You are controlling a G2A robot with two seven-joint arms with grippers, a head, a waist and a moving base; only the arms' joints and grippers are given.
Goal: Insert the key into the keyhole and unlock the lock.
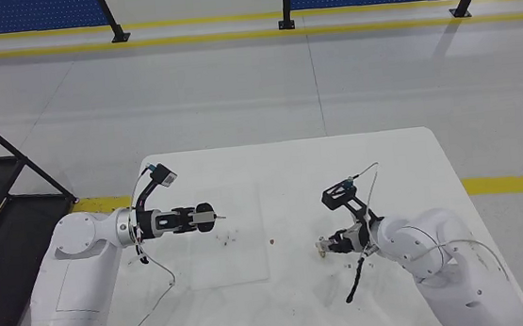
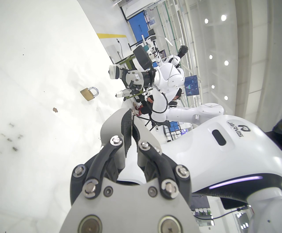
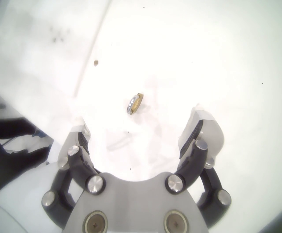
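One brass padlock (image 2: 89, 94) on white table (image 1: 403, 159)

Robotics lab hall: yellow floor line (image 1: 514, 183), blue barriers (image 1: 20, 14), monitor (image 2: 191, 85), high ceiling lights (image 2: 223, 17).

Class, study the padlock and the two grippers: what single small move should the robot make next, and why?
Probably the right gripper should ease forward and down until its open fingers straddle the padlock. The padlock lies loose on the table, just ahead of those fingers, touching neither. The left gripper is shut, farther off.
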